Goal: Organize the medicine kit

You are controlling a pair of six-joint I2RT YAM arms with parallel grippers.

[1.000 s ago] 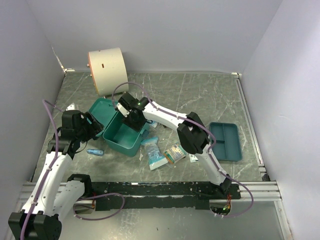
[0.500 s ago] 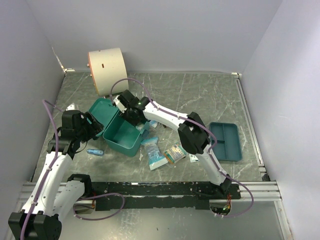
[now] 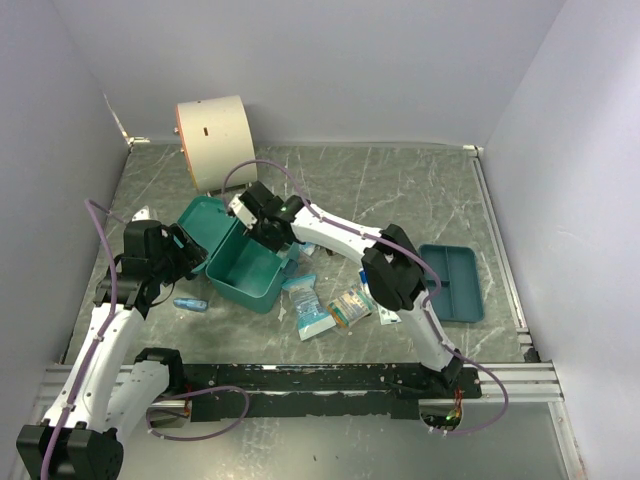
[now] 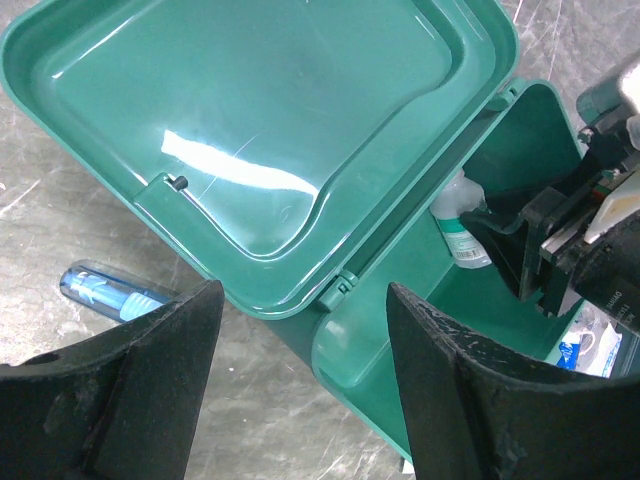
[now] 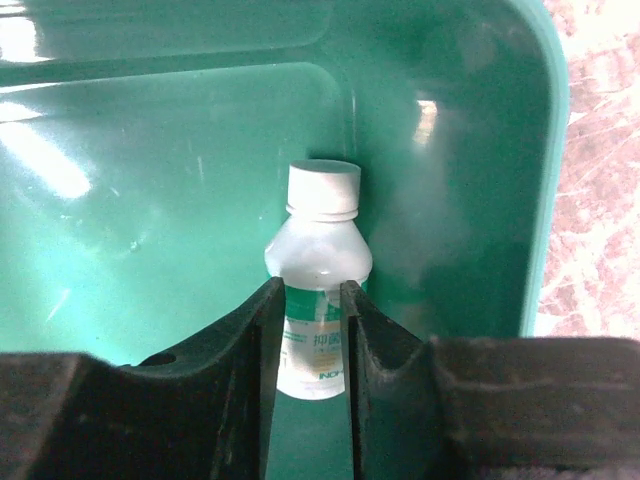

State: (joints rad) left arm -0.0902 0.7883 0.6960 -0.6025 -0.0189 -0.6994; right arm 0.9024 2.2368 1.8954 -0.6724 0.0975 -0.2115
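The teal-green medicine kit lies open left of centre, its lid swung open on its hinge. A small white-capped bottle with a green label sits in the kit's corner, also visible in the left wrist view. My right gripper reaches into the kit just in front of the bottle. Its jaws stand a narrow gap apart, narrower than the bottle, with nothing between them. My left gripper hovers open over the kit's hinge edge, holding nothing.
A blue tube lies on the table left of the kit. Packets and a small box lie in front of it. A flat divided tray sits at the right and a cream drum at the back left.
My right gripper has shifted a little toward the back of the kit and its jaws have narrowed. The left arm has not moved.
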